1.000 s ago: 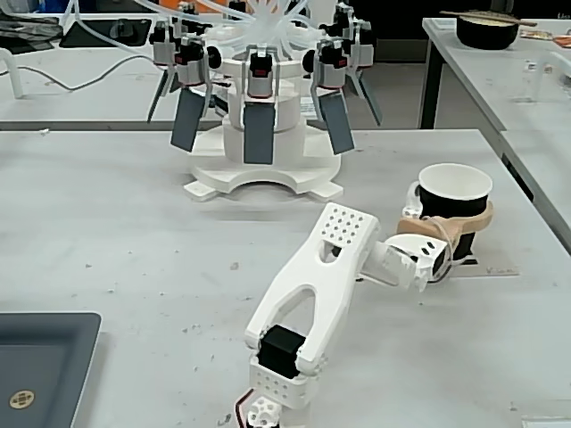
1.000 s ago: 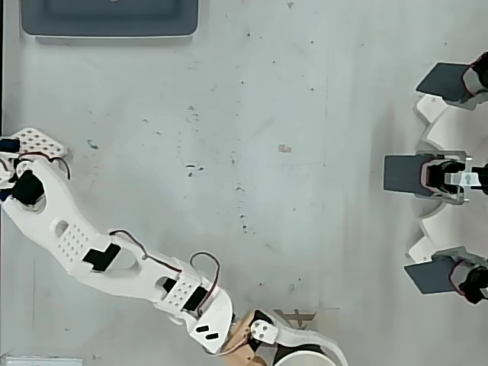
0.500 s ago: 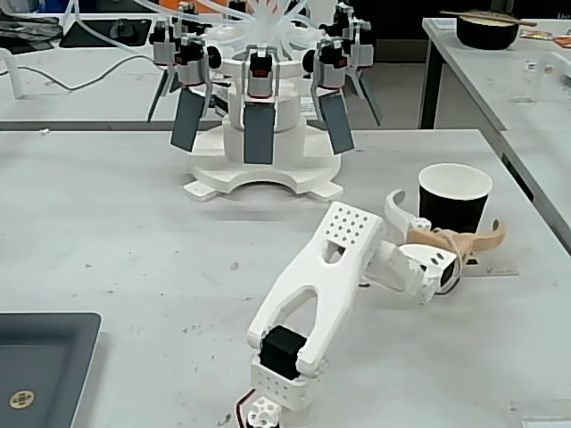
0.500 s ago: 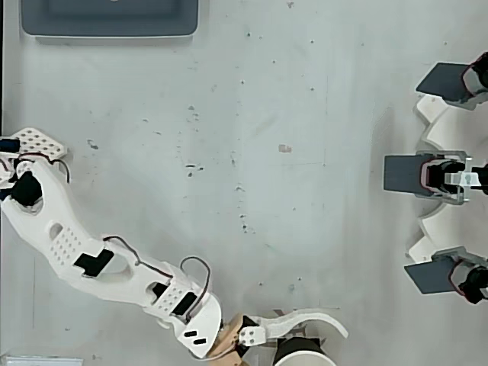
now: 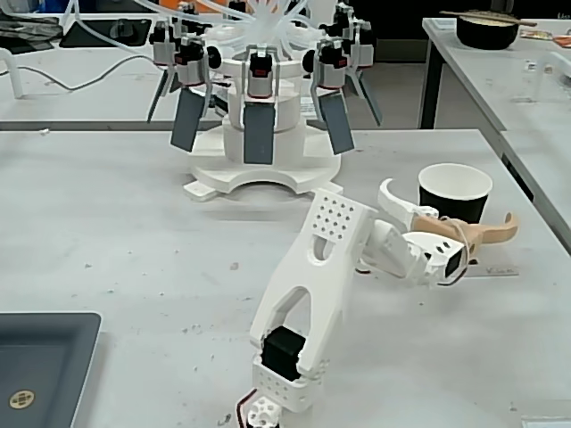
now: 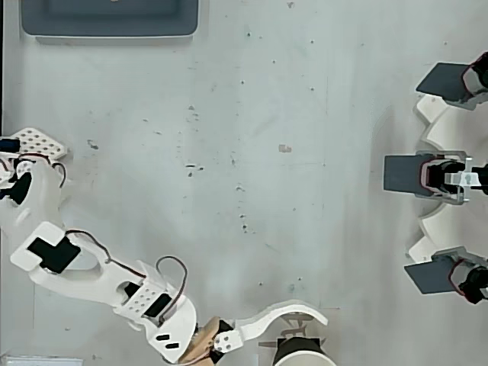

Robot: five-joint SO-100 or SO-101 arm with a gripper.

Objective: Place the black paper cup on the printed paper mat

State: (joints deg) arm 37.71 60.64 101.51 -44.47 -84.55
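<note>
The black paper cup (image 5: 455,189) stands upright at the right of the table, white inside; in the overhead view only its rim (image 6: 305,357) shows at the bottom edge. My gripper (image 5: 449,207) is open wide, with the cup not yet between its jaws. The white curved finger (image 6: 282,314) sits apart from the cup's left side in the fixed view, and the tan finger (image 5: 489,232) reaches past the cup's front right. A strip of the printed paper mat (image 5: 500,269) shows beneath the gripper. The gripper hides the cup's base, so I cannot tell if it rests on the mat.
A dark grey tray (image 5: 45,361) (image 6: 110,19) lies at the front left in the fixed view. A white fixture with grey paddles (image 5: 259,134) (image 6: 450,175) stands at the back. A black bowl with chopsticks (image 5: 486,28) sits on another table.
</note>
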